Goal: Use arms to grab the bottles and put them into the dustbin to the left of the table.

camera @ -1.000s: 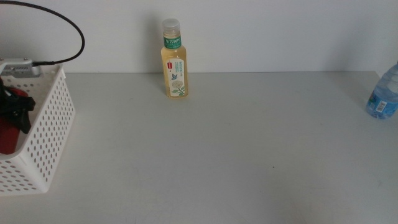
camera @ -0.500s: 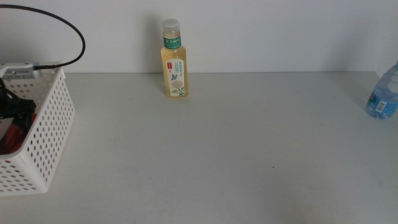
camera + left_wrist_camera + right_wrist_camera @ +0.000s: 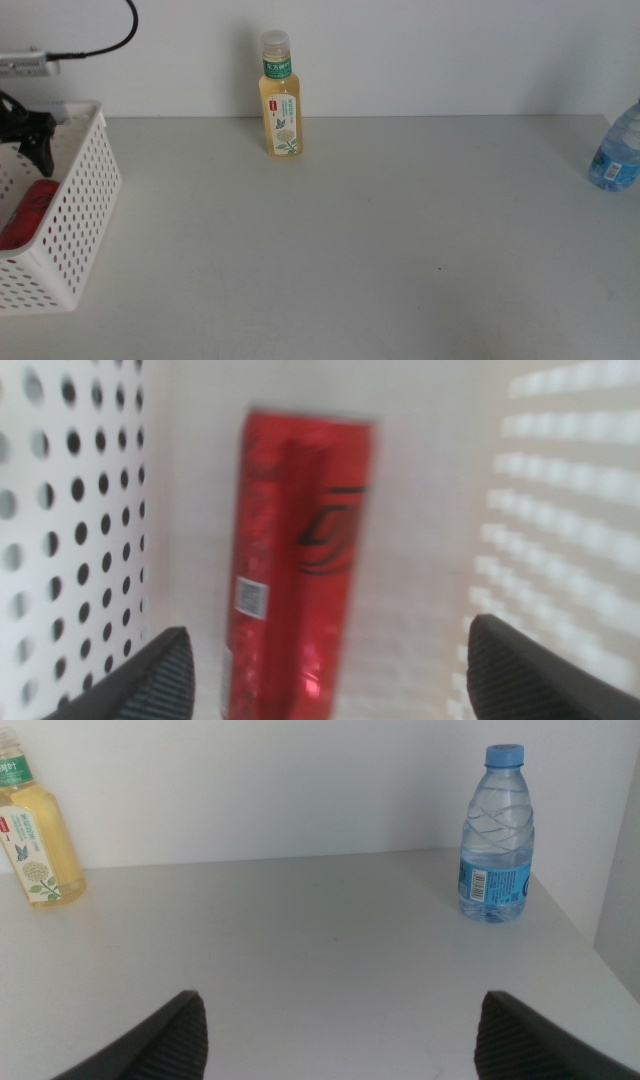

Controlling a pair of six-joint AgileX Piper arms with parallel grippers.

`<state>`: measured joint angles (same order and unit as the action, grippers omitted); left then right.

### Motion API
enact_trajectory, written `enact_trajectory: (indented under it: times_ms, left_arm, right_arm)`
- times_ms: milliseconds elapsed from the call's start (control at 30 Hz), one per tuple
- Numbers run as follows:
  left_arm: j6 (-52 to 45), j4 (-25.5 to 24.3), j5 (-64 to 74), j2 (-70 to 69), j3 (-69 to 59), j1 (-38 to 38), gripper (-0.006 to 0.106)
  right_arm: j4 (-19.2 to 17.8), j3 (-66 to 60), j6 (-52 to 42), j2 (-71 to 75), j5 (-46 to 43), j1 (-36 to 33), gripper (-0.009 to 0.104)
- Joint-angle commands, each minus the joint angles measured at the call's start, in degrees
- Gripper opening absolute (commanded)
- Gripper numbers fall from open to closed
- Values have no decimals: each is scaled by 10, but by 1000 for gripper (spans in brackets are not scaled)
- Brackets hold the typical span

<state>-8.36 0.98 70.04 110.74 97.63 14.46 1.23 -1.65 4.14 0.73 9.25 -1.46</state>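
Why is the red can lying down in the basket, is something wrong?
Nothing looks wrong. The red can lies on its side inside the white basket, with no spill showing. The left gripper is above it, jaws open.

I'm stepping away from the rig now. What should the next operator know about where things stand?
Left pincer: open, empty, above the dustbin.
Right pincer: open, waiting out of the middle view.
Done: red soda can lies inside the dustbin.
Left: tea bottle upright by the back wall; water bottle upright at the table's right edge. Both need binning.
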Motion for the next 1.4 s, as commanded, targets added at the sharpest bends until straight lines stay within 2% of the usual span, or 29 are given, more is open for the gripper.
enact_trajectory:
  times_ms: [0, 267, 633, 833, 1167, 1367]
  left_arm:
    - [12, -2, 42, -77, 19, -22, 93]
    - [28, -10, 44, -206, 19, -104, 93]
    - [113, -99, 19, -309, -5, -279, 93]
    - [145, -120, -167, -408, -166, -335, 93]
    - [148, -102, -510, -555, -502, -338, 93]
    - [148, -51, -587, -594, -640, -338, 93]
  right_arm:
    - [-7, 6, -7, 13, -43, 3, 75]
    - [-7, 6, -7, 13, -43, 3, 75]
    - [-7, 6, -7, 13, -43, 3, 75]
    - [-7, 6, -7, 13, -43, 3, 75]
    - [-7, 6, -7, 13, -43, 3, 75]
    - [-7, 6, -7, 13, -43, 3, 75]
